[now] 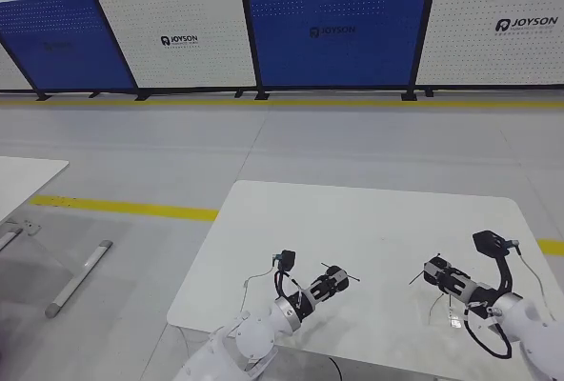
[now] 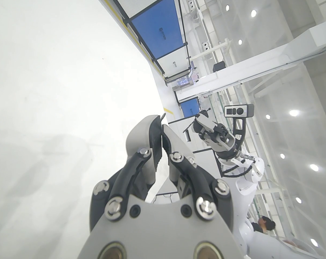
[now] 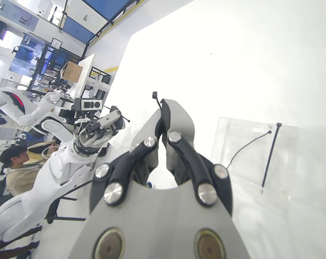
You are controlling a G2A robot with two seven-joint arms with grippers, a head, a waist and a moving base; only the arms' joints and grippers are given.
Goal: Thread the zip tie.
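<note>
The right hand [image 3: 163,114] is pinched fully closed on a black zip tie [image 3: 157,100], whose square head pokes out just past the fingertips. The left hand [image 2: 161,126], likewise closed, grips a second tie [image 2: 162,116] crosswise, with thin ends sticking out. Both hands hang above the white bench [image 3: 233,55], well apart, so nothing looks threaded yet. Pickup seems done. Bringing a tip to the head and pushing it through remains. Two spare ties [image 3: 270,157] lie on a clear tray [image 3: 287,141].

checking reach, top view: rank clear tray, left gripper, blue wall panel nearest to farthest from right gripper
1. clear tray, on the table just beside the right gripper
2. left gripper, across the table
3. blue wall panel, far behind the table
</note>
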